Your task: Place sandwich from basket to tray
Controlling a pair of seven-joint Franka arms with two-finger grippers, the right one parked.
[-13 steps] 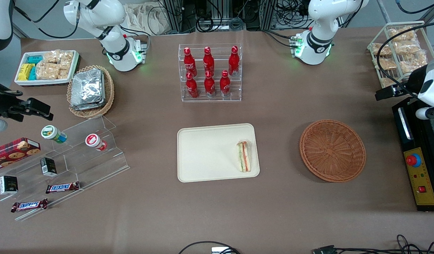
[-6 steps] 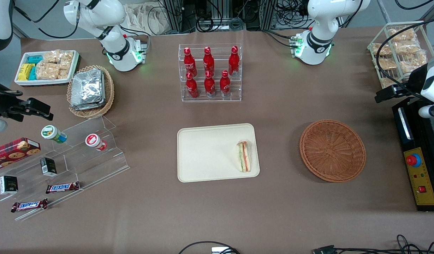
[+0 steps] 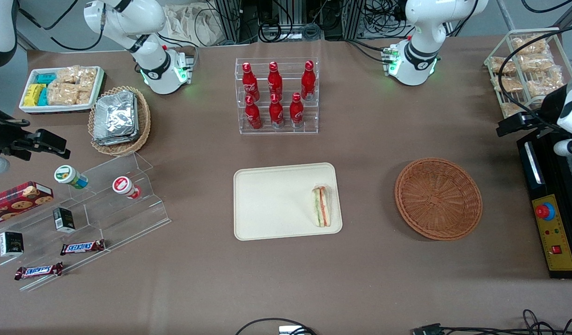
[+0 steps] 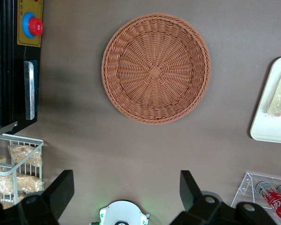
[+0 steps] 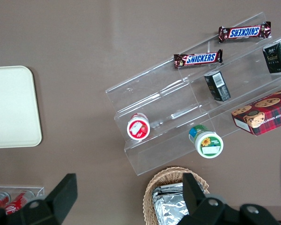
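Brown table surface (image 3: 369, 153): the triangular white-bread sandwich (image 3: 321, 206) lies on the flat cream-beige rectangular tray (image 3: 272, 204). The round reddish-brown wicker basket (image 4: 156, 68) sits well apart from that tray. My gripper (image 4: 126, 190) hangs above the table near the basket, fingers spread wide, holding nothing.

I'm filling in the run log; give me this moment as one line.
sandwich: on tray | basket: empty | claw: open, holding nothing, above table near basket
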